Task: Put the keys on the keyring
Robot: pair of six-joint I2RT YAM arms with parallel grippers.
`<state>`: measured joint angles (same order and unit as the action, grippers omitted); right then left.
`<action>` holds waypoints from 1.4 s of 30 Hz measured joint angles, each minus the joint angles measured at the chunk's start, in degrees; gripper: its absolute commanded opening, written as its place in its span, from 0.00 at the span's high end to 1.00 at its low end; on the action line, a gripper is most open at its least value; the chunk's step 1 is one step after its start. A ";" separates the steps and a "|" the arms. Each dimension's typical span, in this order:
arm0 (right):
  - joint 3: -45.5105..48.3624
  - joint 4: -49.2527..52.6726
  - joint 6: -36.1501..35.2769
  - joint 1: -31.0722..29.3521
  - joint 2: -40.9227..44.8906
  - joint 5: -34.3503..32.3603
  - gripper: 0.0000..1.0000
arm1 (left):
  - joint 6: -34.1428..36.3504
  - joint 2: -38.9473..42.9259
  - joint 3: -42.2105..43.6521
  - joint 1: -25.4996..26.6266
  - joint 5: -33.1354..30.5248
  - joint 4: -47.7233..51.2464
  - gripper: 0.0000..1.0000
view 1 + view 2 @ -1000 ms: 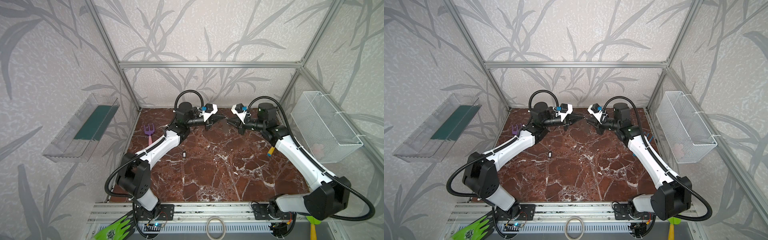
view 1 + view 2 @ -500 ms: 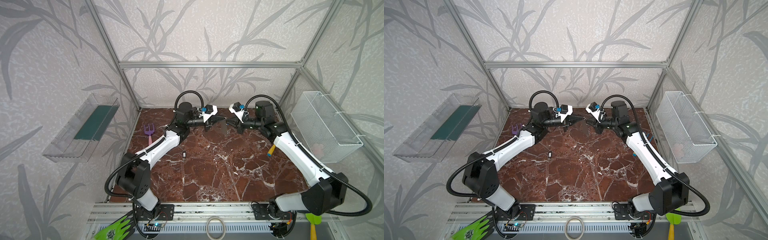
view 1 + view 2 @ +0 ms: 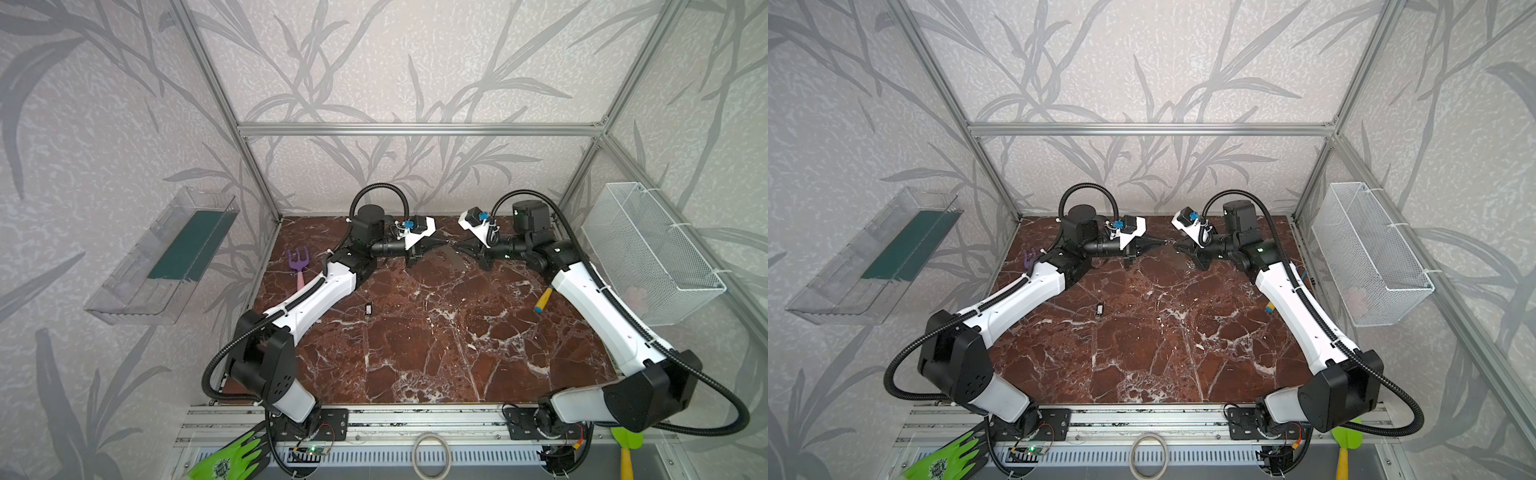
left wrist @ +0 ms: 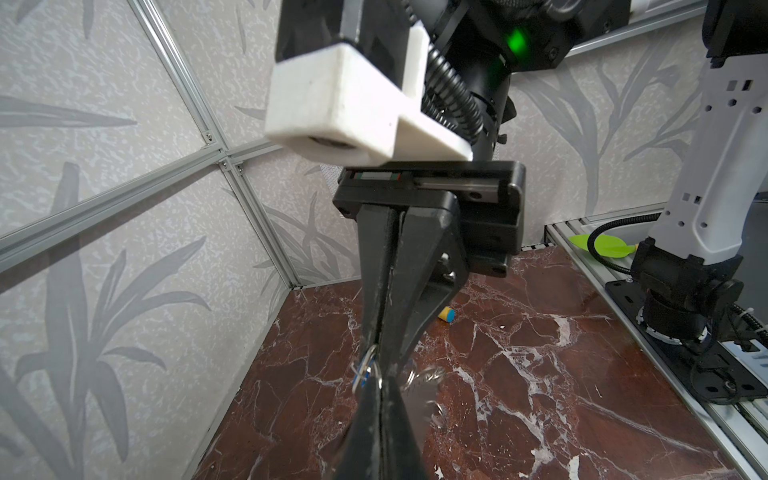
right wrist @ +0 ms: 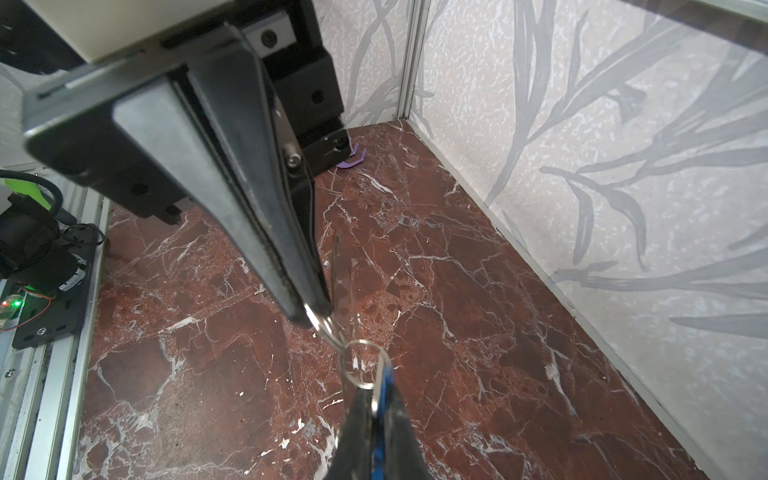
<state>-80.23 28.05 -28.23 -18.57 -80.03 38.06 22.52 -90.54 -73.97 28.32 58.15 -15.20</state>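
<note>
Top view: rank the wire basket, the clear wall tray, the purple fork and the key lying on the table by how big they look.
1. The wire basket and the clear wall tray look alike; I won't rank them.
2. The purple fork.
3. The key, a tiny speck.

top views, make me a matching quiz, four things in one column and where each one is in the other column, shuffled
Things:
1. keyring
2. black-and-white key
3. purple fork
4. pale ring

Places:
a. on the front rail, off the marble
b. on the marble, on the centre side of the left arm
c. in the air between the left claw and the right claw
d. on the marble, between the left arm and the side wall

Pairs: 1-c, 2-b, 3-d, 4-a
</note>
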 measured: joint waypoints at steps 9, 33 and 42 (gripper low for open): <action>-0.02 1.05 -0.76 0.13 2.23 0.59 0.91 | 2.03 0.59 0.28 0.07 -0.20 1.07 1.00; -0.46 2.64 -7.65 -6.08 1.20 -12.20 0.96 | 4.46 0.76 2.91 0.00 -3.52 4.07 1.00; 0.66 0.35 -11.58 -9.20 -0.76 -19.26 0.96 | 5.31 -0.20 6.21 -0.39 -4.79 3.98 1.00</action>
<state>-79.57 28.40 -39.81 -27.77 -80.79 18.81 27.83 -90.74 -67.77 27.92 53.36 -11.22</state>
